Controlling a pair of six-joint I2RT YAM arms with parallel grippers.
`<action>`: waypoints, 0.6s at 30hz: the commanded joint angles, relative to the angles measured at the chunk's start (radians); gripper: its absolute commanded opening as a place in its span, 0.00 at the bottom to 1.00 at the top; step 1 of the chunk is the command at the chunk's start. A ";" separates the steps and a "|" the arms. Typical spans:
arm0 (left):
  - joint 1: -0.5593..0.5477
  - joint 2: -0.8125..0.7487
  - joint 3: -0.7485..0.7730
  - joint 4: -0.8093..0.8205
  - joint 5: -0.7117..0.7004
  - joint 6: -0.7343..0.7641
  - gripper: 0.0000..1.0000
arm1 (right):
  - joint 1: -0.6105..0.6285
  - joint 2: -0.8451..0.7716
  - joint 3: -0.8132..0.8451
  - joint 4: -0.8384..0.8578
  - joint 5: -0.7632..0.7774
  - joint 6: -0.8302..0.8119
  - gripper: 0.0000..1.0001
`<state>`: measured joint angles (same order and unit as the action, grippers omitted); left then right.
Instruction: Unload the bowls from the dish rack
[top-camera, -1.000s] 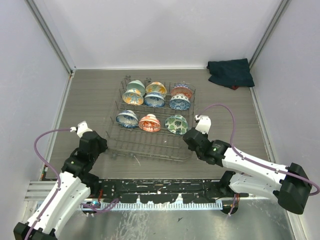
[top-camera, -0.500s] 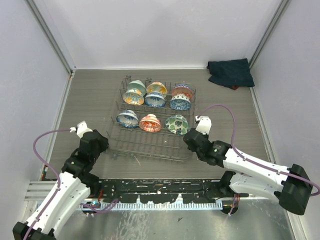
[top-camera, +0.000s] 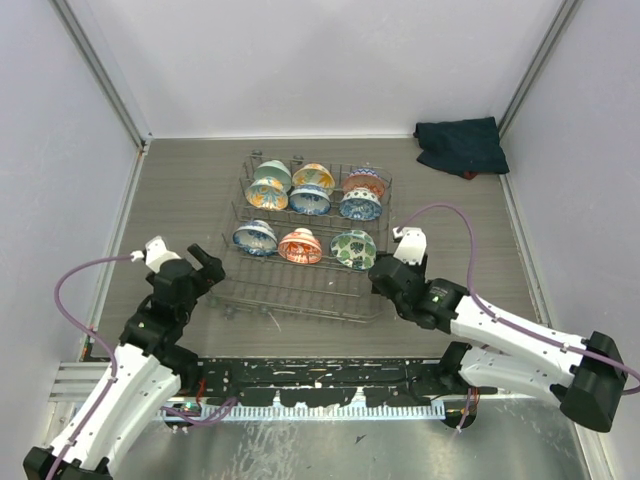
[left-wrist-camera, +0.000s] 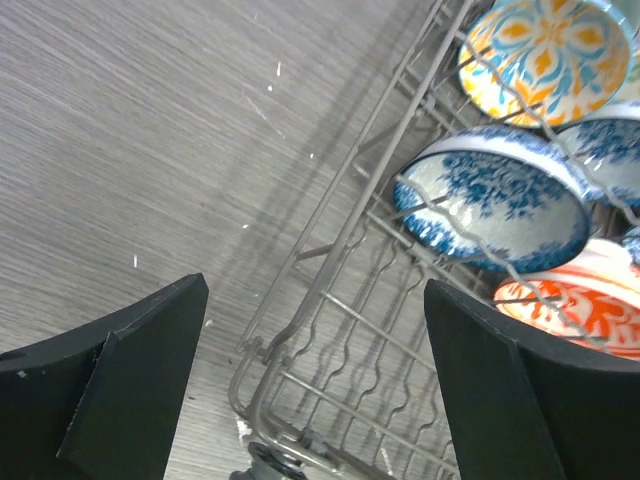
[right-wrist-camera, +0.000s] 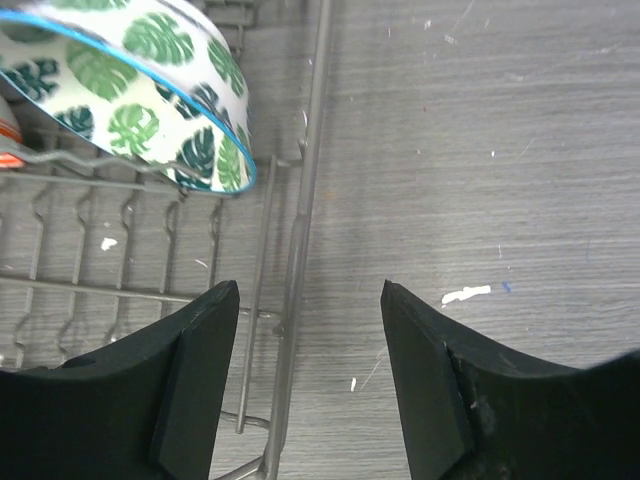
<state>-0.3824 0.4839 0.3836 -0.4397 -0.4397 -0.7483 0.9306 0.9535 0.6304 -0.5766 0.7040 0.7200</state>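
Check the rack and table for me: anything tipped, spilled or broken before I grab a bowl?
Nothing serious. The bowls all stand on edge in the dish rack, none fallen or visibly chipped. Only oddities: small white flecks on the table by the rack, and a dark cloth crumpled in the far right corner.

The rack (top-camera: 300, 290) is showing thin grey metal wire with a dull sheen. The bowls (top-camera: 300, 246) are gleaming as glazed ceramic, smooth and glossy under painted patterns. The table (top-camera: 180, 190) is looking like matt grey wood-grain board, finely streaked and flecked with white specks. The dark cloth (top-camera: 462, 146) is lying soft and matt. The left gripper (left-wrist-camera: 315, 300) and right gripper (right-wrist-camera: 310, 290) are showing fingers (left-wrist-camera: 130, 390) of matt black plastic.
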 joint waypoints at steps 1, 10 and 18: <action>-0.003 -0.011 0.084 -0.017 -0.076 0.012 0.98 | 0.006 -0.062 0.098 0.011 0.091 -0.043 0.66; -0.003 0.132 0.245 0.035 -0.054 0.075 0.98 | 0.007 -0.002 0.233 0.223 -0.005 -0.371 0.65; -0.003 0.345 0.389 0.055 -0.002 0.077 0.98 | 0.040 0.262 0.376 0.385 0.020 -0.597 0.60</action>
<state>-0.3824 0.7944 0.7536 -0.4225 -0.4717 -0.6743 0.9375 1.1217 0.9379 -0.3290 0.6872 0.2810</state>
